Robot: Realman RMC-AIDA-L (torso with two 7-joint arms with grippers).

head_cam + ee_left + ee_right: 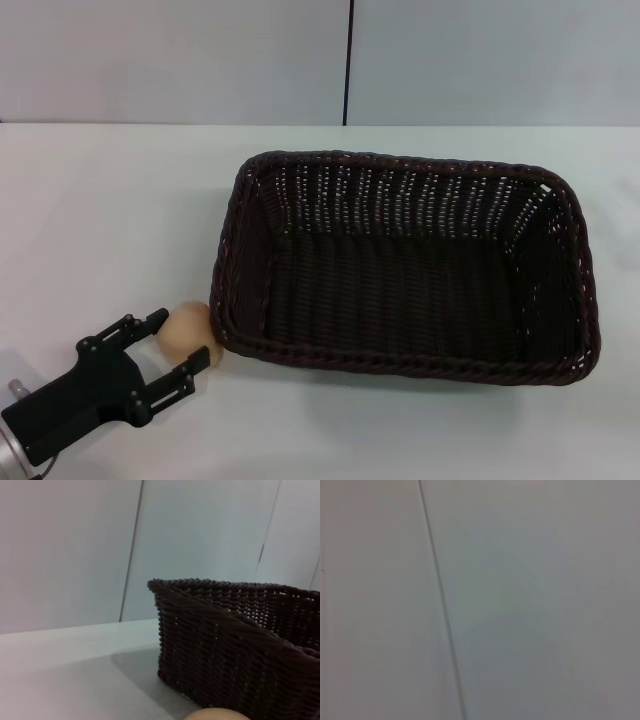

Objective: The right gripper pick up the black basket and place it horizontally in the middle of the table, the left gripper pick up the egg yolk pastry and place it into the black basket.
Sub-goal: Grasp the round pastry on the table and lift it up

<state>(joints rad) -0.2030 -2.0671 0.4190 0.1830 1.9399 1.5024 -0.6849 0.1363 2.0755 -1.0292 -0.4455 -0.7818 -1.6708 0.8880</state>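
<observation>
The black basket (400, 270) lies lengthwise across the middle of the white table (100, 220), open side up and empty. The egg yolk pastry (186, 326), a small tan bun, sits on the table against the basket's near left corner. My left gripper (185, 338) is at the near left with its fingers (150, 325) spread on either side of the pastry, open. In the left wrist view the basket's wall (225, 655) is close, and the top of the pastry (215, 715) shows at the picture's edge. The right gripper is out of view.
A grey wall (200, 60) with a dark vertical seam (349, 60) stands behind the table's far edge. The right wrist view shows only that wall (520, 605). Bare tabletop lies to the left of the basket.
</observation>
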